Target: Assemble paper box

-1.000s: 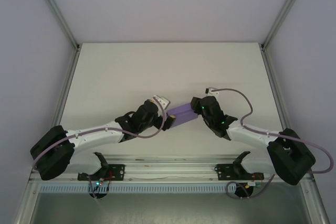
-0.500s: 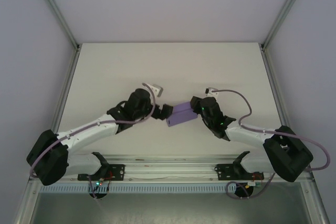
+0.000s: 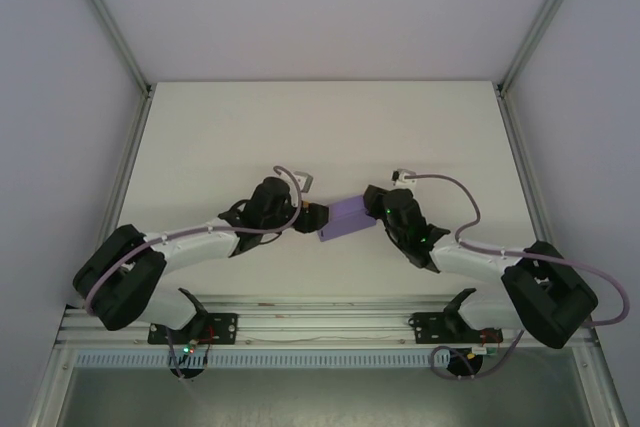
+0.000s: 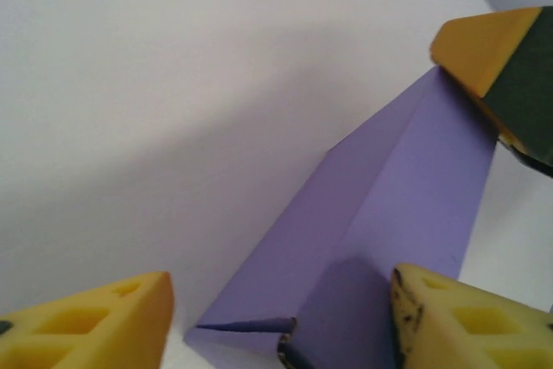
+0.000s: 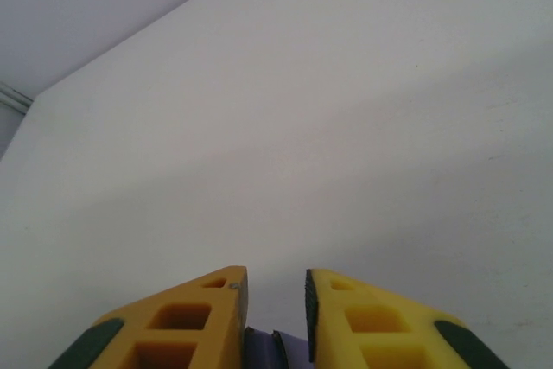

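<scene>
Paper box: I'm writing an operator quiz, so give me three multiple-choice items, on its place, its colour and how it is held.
1. Where is the paper box?
A. table's far left corner
B. between the left tool and the right tool
C. on the rail
2. Its colour?
A. green
B. red
C. purple
3. The right tool's fingers are:
A. close together, purple card between them
B. wide apart, nothing between
C. flat on the table

1 B: top view shows it bridging both tools.
2 C: purple in the left wrist view.
3 A: right wrist view shows card in the narrow gap.
</scene>
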You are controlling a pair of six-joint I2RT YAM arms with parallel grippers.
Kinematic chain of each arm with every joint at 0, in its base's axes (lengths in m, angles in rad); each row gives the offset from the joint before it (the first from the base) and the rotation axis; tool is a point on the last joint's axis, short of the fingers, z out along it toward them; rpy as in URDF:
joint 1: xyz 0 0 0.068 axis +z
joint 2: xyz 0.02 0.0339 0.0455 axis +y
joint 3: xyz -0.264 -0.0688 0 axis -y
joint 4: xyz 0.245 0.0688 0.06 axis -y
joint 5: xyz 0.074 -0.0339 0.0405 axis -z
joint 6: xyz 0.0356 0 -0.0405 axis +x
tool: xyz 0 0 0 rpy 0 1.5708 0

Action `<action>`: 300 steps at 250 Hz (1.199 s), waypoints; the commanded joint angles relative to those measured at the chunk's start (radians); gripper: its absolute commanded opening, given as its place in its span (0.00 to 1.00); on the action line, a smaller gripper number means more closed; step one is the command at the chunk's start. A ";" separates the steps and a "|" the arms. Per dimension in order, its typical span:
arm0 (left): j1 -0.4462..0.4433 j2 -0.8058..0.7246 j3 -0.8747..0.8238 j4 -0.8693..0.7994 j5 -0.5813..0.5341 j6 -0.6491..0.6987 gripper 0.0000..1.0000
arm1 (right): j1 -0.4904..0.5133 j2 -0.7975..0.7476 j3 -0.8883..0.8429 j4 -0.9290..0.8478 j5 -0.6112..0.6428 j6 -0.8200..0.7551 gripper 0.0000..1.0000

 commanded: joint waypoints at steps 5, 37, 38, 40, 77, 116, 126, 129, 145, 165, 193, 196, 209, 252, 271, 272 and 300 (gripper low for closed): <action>0.004 0.057 -0.127 0.103 0.055 -0.007 0.58 | 0.002 0.085 -0.107 -0.244 -0.024 -0.003 0.19; 0.004 0.113 -0.174 0.202 0.070 -0.012 0.39 | 0.000 0.107 -0.134 -0.174 -0.061 -0.022 0.13; 0.004 0.115 -0.174 0.205 0.071 -0.012 0.39 | 0.001 0.107 -0.137 -0.169 -0.063 -0.024 0.13; 0.004 0.119 -0.177 0.209 0.073 -0.011 0.38 | 0.000 0.109 -0.141 -0.161 -0.065 -0.024 0.13; 0.004 0.166 -0.212 0.313 0.095 -0.018 0.22 | -0.006 0.121 -0.166 -0.098 -0.097 -0.040 0.04; 0.004 0.152 -0.224 0.327 0.083 -0.010 0.17 | -0.007 0.111 -0.156 -0.105 -0.105 -0.053 0.01; 0.004 0.140 -0.223 0.317 0.076 -0.009 0.16 | -0.007 0.102 -0.150 -0.115 -0.105 -0.052 0.01; 0.005 0.135 -0.223 0.312 0.072 -0.005 0.16 | -0.007 0.099 -0.148 -0.120 -0.105 -0.051 0.01; 0.004 0.111 -0.207 0.262 0.053 0.002 0.18 | -0.007 0.073 -0.130 -0.152 -0.109 -0.050 0.02; 0.004 0.074 -0.165 0.171 0.027 0.011 0.29 | -0.008 0.023 -0.079 -0.242 -0.097 -0.048 0.05; 0.004 0.014 -0.087 0.057 -0.019 0.014 0.38 | -0.007 -0.057 0.012 -0.376 -0.070 -0.056 0.16; 0.004 0.008 -0.076 0.044 -0.025 0.016 0.38 | -0.007 -0.065 0.022 -0.389 -0.065 -0.055 0.17; 0.004 -0.025 -0.037 -0.012 -0.049 0.026 0.52 | -0.008 -0.093 0.065 -0.440 -0.053 -0.069 0.18; 0.005 -0.121 0.092 -0.212 -0.179 0.035 1.00 | -0.009 -0.125 0.215 -0.607 -0.033 -0.143 0.32; 0.007 -0.159 0.138 -0.302 -0.258 0.044 1.00 | -0.010 -0.124 0.272 -0.670 -0.036 -0.180 0.35; 0.008 -0.161 0.139 -0.307 -0.261 0.044 1.00 | -0.010 -0.125 0.274 -0.672 -0.037 -0.182 0.35; 0.016 -0.211 0.180 -0.398 -0.337 0.053 1.00 | -0.011 -0.125 0.323 -0.705 -0.092 -0.301 0.47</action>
